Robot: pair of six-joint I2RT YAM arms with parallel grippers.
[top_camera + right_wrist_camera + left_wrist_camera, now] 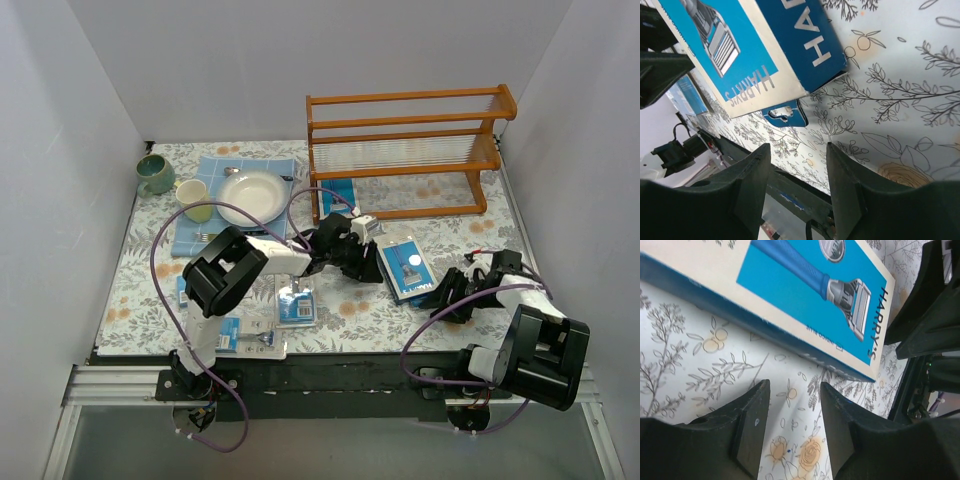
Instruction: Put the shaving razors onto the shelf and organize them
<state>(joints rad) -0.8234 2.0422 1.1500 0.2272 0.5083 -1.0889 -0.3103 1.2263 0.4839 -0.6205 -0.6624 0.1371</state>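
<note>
One blue-and-white razor pack (405, 268) lies flat on the floral table between my two grippers. My left gripper (371, 264) is just left of it, open and empty. In the left wrist view the pack (805, 290) lies just beyond the gripper (794, 390). My right gripper (441, 296) is at its near right corner, open and empty. In the right wrist view the pack (740, 50) lies beyond that gripper (799, 150). Two more packs (296, 302) (246, 336) lie near the left arm. The orange-brown shelf (405, 150) stands at the back right, a pack (338, 192) at its lower left.
A blue placemat (190, 235) at the back left carries a white plate (252, 196), a pale cup (193, 195) and a fork (205, 236). A green mug (155, 174) stands beside it. The table's front edge (330, 352) runs close behind both grippers. White walls enclose the table.
</note>
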